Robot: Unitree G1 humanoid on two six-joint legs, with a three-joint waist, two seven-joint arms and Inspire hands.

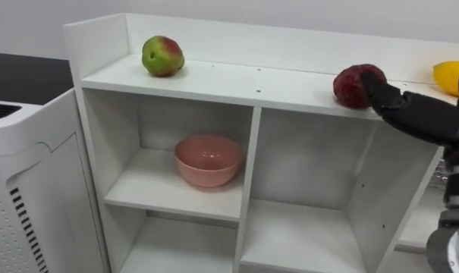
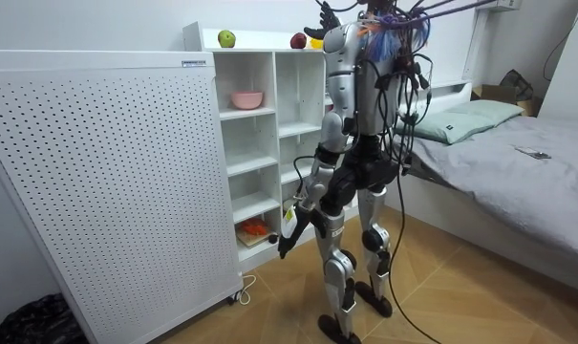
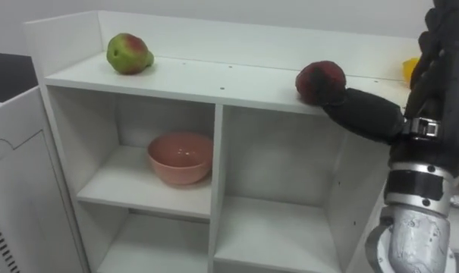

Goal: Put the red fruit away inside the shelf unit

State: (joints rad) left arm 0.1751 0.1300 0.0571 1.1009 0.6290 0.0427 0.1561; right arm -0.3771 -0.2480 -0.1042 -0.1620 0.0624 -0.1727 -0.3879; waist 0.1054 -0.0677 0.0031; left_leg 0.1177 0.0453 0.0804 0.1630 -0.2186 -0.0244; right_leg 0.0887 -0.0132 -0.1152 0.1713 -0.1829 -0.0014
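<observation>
Down by the thigh, the left hand (image 2: 288,229) is hanging idle, open and empty. Up on top of the white shelf unit (image 1: 237,80), the right hand (image 1: 411,114) is stretching in from the right toward the dark red apple (image 1: 354,85). That apple is sitting just leftward, at the hand's tip. The hand is not clasping it yet. Farther left, the green apple (image 1: 162,56) is lying well apart.

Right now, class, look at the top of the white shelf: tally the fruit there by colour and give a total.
Green-red apple: 1
Dark red fruit: 1, at the right hand
Yellow fruit: 1
Total: 3
</observation>
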